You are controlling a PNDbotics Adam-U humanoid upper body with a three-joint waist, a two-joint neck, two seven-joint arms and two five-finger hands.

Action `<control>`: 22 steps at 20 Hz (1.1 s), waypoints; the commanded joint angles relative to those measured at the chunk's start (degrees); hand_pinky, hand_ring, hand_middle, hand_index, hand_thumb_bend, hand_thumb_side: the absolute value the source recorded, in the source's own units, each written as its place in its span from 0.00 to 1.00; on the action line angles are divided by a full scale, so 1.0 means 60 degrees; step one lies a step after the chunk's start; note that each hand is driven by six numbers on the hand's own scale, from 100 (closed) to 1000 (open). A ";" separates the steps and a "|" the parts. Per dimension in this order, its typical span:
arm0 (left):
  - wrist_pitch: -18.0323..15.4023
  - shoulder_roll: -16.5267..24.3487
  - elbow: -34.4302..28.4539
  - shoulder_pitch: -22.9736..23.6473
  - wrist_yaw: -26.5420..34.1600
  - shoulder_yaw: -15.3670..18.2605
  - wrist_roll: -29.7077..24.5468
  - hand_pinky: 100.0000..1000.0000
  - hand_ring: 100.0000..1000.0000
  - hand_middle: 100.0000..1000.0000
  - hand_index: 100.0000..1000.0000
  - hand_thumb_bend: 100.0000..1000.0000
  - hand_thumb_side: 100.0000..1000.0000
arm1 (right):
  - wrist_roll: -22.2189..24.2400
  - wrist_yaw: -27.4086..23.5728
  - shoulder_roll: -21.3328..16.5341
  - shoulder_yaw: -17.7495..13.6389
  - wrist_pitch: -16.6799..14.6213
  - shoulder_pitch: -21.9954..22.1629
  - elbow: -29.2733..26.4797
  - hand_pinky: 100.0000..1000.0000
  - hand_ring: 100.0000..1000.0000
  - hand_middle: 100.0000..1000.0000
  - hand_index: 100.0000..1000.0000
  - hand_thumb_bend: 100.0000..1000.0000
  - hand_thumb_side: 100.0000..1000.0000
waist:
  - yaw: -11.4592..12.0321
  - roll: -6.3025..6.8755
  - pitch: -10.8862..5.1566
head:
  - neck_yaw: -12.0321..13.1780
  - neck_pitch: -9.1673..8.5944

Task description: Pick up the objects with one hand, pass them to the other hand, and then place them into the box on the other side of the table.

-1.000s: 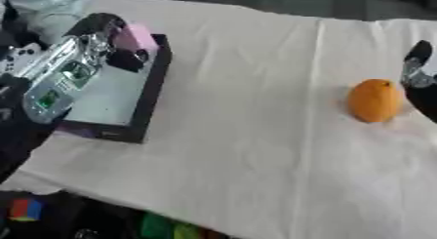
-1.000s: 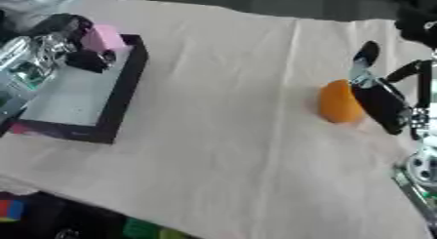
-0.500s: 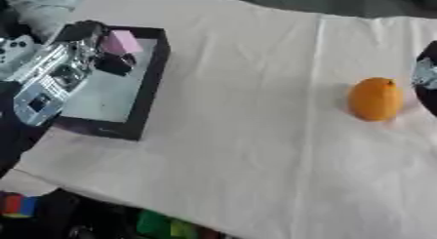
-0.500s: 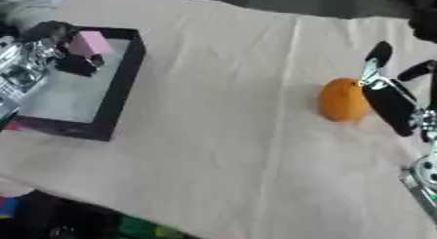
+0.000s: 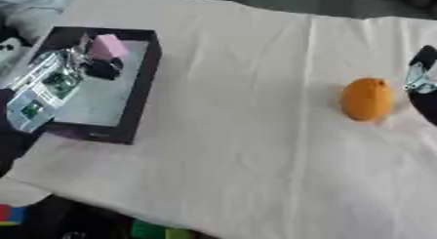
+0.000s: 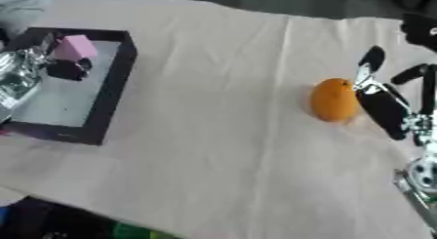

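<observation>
At the upper left of the frame, the left hand (image 5: pixel 89 62) has drawn back over the dark box (image 5: pixel 141 89), and a pink block (image 5: pixel 109 46) is still in its fingers; whether those fingers are straight or curled cannot be told. An orange (image 6: pixel 334 100) rests on the cloth-covered tabletop (image 5: pixel 248 135) at centre right. The right hand (image 6: pixel 384 106) waits just beside it, fingers spread, holding nothing, likely the next pickup.
</observation>
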 commanded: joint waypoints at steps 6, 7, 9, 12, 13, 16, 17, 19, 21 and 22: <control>0.0003 0.0412 -0.0068 -0.0090 -0.0792 0.0235 -0.0318 0.97 0.87 0.69 0.88 0.35 0.12 | -0.2091 0.0054 -0.0314 -0.0143 0.1861 -0.0028 -0.0090 0.35 0.76 0.69 0.79 0.00 0.01 | -0.0026 0.0077 -0.0157 | -0.0355 -0.0049; 0.0003 0.0422 -0.0095 -0.0074 -0.0830 0.0247 -0.0372 0.97 0.87 0.69 0.88 0.35 0.12 | -0.2093 0.0054 -0.0316 -0.0141 0.1856 -0.0023 -0.0090 0.35 0.76 0.69 0.79 0.00 0.01 | -0.0029 0.0079 -0.0157 | -0.0386 -0.0050; 0.0003 0.0442 -0.0163 -0.0044 -0.0874 0.0257 -0.0489 0.98 0.87 0.70 0.89 0.40 0.05 | -0.2095 0.0060 -0.0324 -0.0136 0.1847 -0.0008 -0.0090 0.35 0.76 0.69 0.79 0.00 0.01 | -0.0034 0.0086 -0.0157 | -0.0432 -0.0046; 0.0003 0.0483 -0.0294 -0.0008 -0.0958 0.0241 -0.0656 0.98 0.88 0.70 0.89 0.41 0.09 | -0.2103 0.0069 -0.0334 -0.0140 0.1844 0.0001 -0.0090 0.35 0.76 0.69 0.79 0.00 0.02 | -0.0033 0.0101 -0.0156 | -0.0436 -0.0034; 0.0003 0.0489 -0.0319 0.0001 -0.0986 0.0253 -0.0704 0.98 0.87 0.70 0.89 0.38 0.10 | -0.2103 0.0070 -0.0335 -0.0142 0.1842 0.0003 -0.0090 0.35 0.76 0.69 0.79 0.00 0.02 | -0.0034 0.0103 -0.0157 | -0.0439 -0.0028; 0.0003 0.0457 -0.0645 0.0000 -0.0933 0.0422 -0.0670 0.95 0.85 0.64 0.84 0.00 0.09 | -0.2104 0.0077 -0.0349 -0.0172 0.1835 0.0028 -0.0090 0.35 0.75 0.69 0.79 0.00 0.02 | -0.0029 0.0103 -0.0156 | -0.0499 -0.0023; 0.0003 0.0431 -0.0943 0.0007 -0.0796 0.0551 -0.0508 0.94 0.82 0.62 0.83 0.00 0.17 | -0.2104 0.0081 -0.0365 -0.0192 0.1825 0.0040 -0.0090 0.35 0.76 0.69 0.79 0.00 0.02 | -0.0024 0.0099 -0.0153 | -0.0573 -0.0030; 0.0003 0.0397 -0.1841 0.0084 -0.0281 0.0796 0.0062 0.90 0.76 0.57 0.77 0.00 0.33 | -0.2104 0.0087 -0.0422 -0.0261 0.1772 0.0060 -0.0090 0.36 0.76 0.69 0.79 0.00 0.01 | -0.0023 0.0086 -0.0141 | -0.0793 -0.0056; 0.0003 0.0368 -0.2853 0.0230 0.0550 0.0957 0.0752 0.88 0.73 0.57 0.75 0.00 0.37 | -0.2104 0.0024 -0.0518 -0.0379 0.1689 0.0082 -0.0090 0.36 0.76 0.70 0.79 0.00 0.02 | -0.0032 0.0069 -0.0128 | -0.1018 -0.0089; 0.0003 0.0357 -0.3303 0.0296 0.0968 0.1007 0.1117 0.86 0.71 0.58 0.75 0.00 0.39 | -0.2103 -0.0031 -0.0580 -0.0431 0.1644 0.0097 -0.0090 0.36 0.76 0.70 0.79 0.00 0.03 | -0.0043 0.0062 -0.0122 | -0.1103 -0.0109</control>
